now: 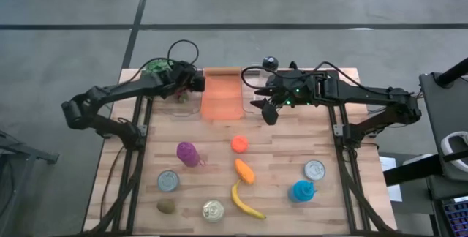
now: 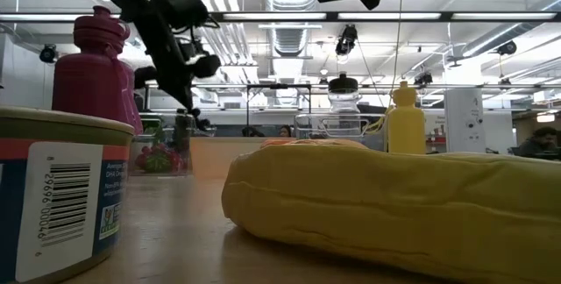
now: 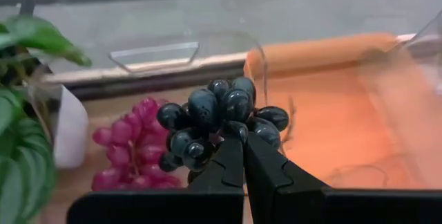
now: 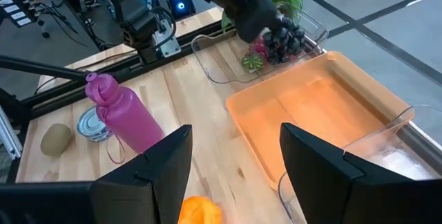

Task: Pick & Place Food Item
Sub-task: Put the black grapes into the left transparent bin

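Front edge of the wooden table (image 1: 285, 165): a kiwi (image 1: 166, 206), a tin can (image 1: 213, 211) and a banana (image 1: 246, 202) lie in a row. In the low view the banana fills the foreground to the right, with a labelled can (image 2: 53, 192) at the left.

Next row back: a second can (image 1: 168, 181), a carrot (image 1: 244, 170), a blue bottle (image 1: 302, 191) lying down, and a third can (image 1: 314, 169). Beyond these, a magenta bottle (image 1: 189, 153) standing upright and an orange (image 1: 239, 144).

Far edge: an orange tray (image 1: 222, 94) sits centrally, with a clear container (image 1: 183, 107) touching its left side and another clear container (image 4: 387, 151) on its right.

Left gripper (image 3: 243, 156): positioned over the left clear container, near the tray's edge. Its fingers are fully closed, pinching the stem of a bunch of dark grapes (image 3: 221, 117), which is lifted clear of the container floor. A bunch of red grapes (image 3: 131, 144) and a green leafy item (image 3: 21, 120) rest inside that container below it.

Right gripper (image 1: 269, 110): raised above the table just beside the tray's right side. Its fingers (image 4: 148, 172) stand roughly half apart with nothing between them. The right wrist view confirms the dark grapes suspended from the left gripper at the far corner of the tray.
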`<state>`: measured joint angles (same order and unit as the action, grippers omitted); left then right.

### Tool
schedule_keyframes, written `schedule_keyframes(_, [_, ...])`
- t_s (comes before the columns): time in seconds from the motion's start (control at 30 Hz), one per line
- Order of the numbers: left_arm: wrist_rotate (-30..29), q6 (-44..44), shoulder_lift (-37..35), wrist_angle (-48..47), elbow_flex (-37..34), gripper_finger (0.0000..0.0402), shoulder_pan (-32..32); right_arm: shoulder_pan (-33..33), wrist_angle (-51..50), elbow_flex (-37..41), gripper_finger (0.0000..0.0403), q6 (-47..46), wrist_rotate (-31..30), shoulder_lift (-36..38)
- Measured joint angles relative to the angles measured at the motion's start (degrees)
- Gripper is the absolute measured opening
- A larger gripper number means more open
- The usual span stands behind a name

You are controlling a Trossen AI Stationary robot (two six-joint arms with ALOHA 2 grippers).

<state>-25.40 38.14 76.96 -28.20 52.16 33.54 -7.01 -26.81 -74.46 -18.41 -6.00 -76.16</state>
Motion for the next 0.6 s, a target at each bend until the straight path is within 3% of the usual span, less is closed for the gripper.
schedule_keyframes(0.3, [0.10, 1.78, 3.51, 0.02, 0.00, 0.0002, 0.42, 0.00, 0.00, 0.00, 0.0215, -0.70, 0.00, 0.00])
schedule_keyframes(0.6, [0.10, 1.78, 3.46, 0.04, 0.00, 0.0058, 0.85, 0.00, 0.04, 0.00, 0.0215, -0.68, 0.00, 0.00])
